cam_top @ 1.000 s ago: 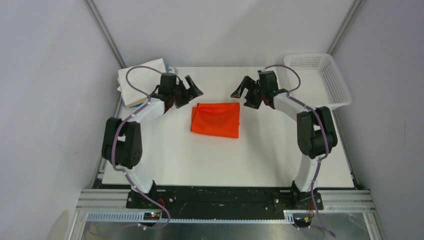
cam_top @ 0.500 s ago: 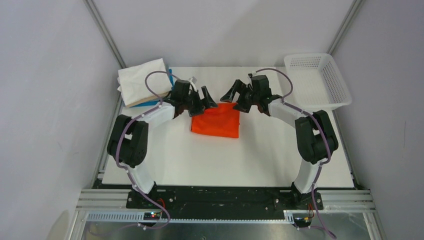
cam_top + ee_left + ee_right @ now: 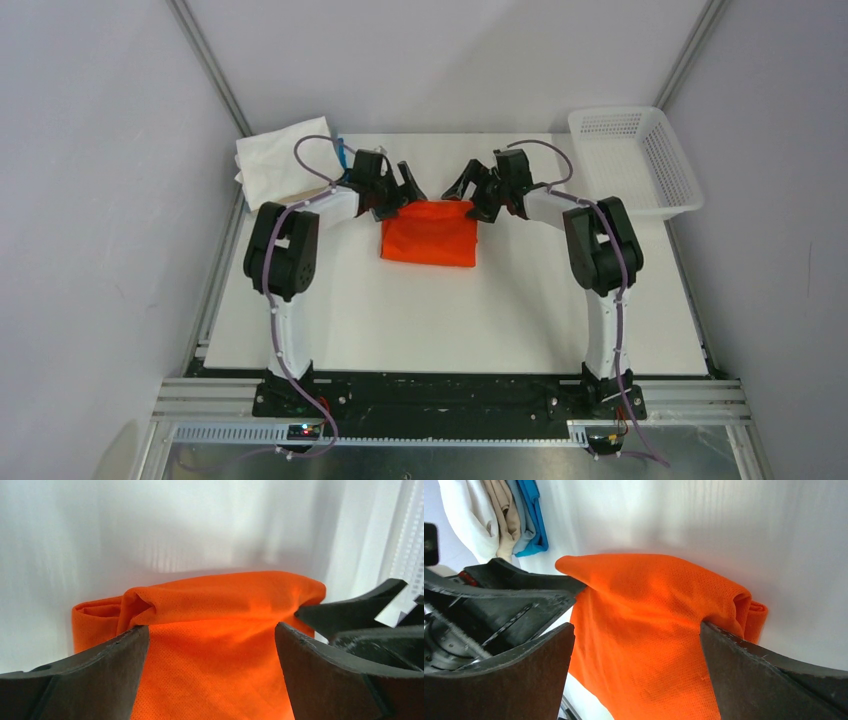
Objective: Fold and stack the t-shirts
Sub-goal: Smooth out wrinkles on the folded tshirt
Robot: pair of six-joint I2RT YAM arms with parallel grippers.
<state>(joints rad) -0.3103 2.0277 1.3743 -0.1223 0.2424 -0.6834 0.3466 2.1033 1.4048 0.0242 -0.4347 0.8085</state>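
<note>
The folded orange shirt (image 3: 430, 233) lay on the white counter (image 3: 450, 310). At its far-left corner the left pincer (image 3: 406, 190) gaped wide, gripping nothing. At its far-right corner the right pincer (image 3: 468, 194) gaped equally wide. The pile of folded shirts (image 3: 280, 165) sat beyond the orange shirt's left, and the basket (image 3: 640, 160) beyond its right.

The white table (image 3: 450, 310) carries a folded orange t-shirt (image 3: 430, 235), which lies flat a little behind its middle. A pile of folded shirts (image 3: 275, 165) lies behind and left of the orange t-shirt, at the table's corner. A white mesh basket (image 3: 672, 165) stands behind and right of it.
</note>
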